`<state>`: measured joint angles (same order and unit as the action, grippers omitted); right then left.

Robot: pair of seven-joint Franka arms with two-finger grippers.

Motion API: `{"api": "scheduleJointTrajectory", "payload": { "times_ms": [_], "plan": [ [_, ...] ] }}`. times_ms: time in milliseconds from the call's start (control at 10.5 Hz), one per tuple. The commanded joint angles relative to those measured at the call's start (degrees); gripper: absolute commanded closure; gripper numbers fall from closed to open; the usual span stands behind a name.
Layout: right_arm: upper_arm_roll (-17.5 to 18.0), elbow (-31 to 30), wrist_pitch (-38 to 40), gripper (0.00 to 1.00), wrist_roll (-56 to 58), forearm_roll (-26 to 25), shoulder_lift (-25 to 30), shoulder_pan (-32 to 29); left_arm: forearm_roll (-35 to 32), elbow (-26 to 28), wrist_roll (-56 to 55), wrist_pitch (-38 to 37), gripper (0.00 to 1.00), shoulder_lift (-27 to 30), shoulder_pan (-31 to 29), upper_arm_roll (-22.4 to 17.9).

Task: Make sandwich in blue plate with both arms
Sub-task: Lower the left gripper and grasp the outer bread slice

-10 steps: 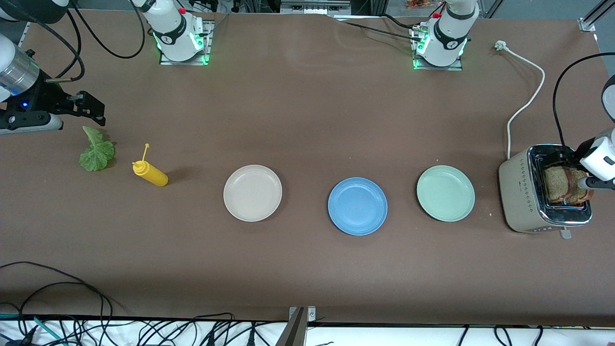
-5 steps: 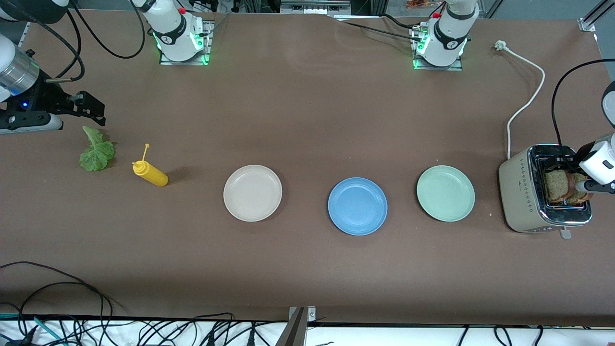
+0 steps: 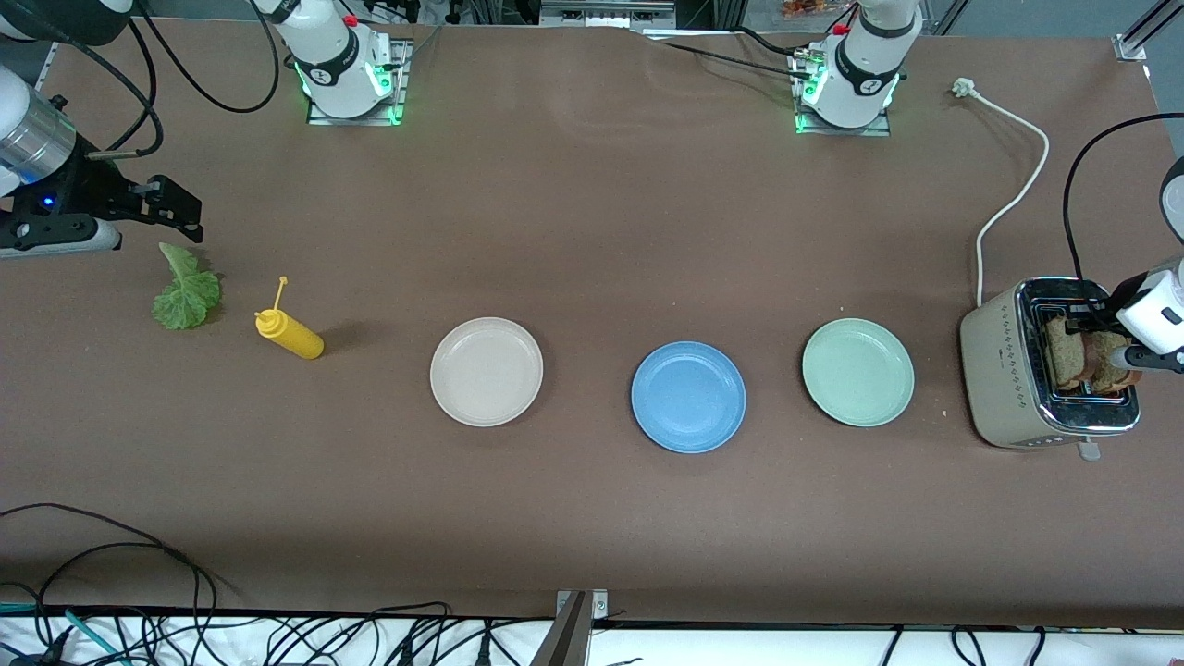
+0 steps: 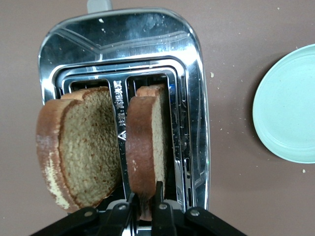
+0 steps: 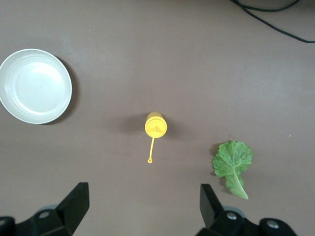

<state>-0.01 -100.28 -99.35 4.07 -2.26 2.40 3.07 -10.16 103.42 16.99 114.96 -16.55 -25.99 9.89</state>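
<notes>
Two brown bread slices stand in the silver toaster (image 3: 1008, 370) at the left arm's end of the table. My left gripper (image 4: 145, 199) is over the toaster (image 4: 194, 98) and shut on the crust of the bread slice (image 4: 146, 142) in the slot toward the mint-green plate. The other slice (image 4: 81, 147) leans in the neighbouring slot. In the front view the left gripper (image 3: 1110, 350) partly hides the bread. The blue plate (image 3: 688, 397) holds nothing. The lettuce leaf (image 3: 188, 291) (image 5: 232, 160) lies flat near my right gripper (image 3: 185, 215) (image 5: 142, 206), which hangs open above the table.
A cream-white plate (image 3: 487, 371) (image 5: 35, 86) and a mint-green plate (image 3: 857, 372) (image 4: 290, 103) flank the blue one. A yellow squeeze bottle (image 3: 289, 335) (image 5: 155, 124) stands between lettuce and white plate. The toaster's white cord (image 3: 1013, 199) runs toward the left arm's base.
The left gripper's fingers have closed on the bread slice in the toaster, and the hand has sunk slightly. The right arm has not moved.
</notes>
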Motion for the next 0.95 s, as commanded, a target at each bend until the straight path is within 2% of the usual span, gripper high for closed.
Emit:
{"api": "scheduleJointTrajectory", "payload": {
  "times_ms": [0,286,667,858],
  "plan": [
    [0.09,-0.44,-0.32,0.00,0.41,1.21,0.50,-0.34,0.40,-2.78,2.17,-0.26,1.00,-0.77,-0.55,0.48],
    [0.09,-0.44,-0.32,0.00,0.41,1.21,0.42,-0.34,1.62,-5.40,5.68,-4.19,1.00,0.90,-0.64,0.57],
    [0.09,-0.44,-0.32,0.00,0.41,1.21,0.42,-0.34,2.59,-12.78,6.65,-15.70,1.00,2.22,-0.20,1.10],
    [0.09,-0.44,-0.32,0.00,0.41,1.21,0.42,-0.34,8.37,-16.04,9.89,-21.06,1.00,2.66,-0.28,1.28]
  ]
}}
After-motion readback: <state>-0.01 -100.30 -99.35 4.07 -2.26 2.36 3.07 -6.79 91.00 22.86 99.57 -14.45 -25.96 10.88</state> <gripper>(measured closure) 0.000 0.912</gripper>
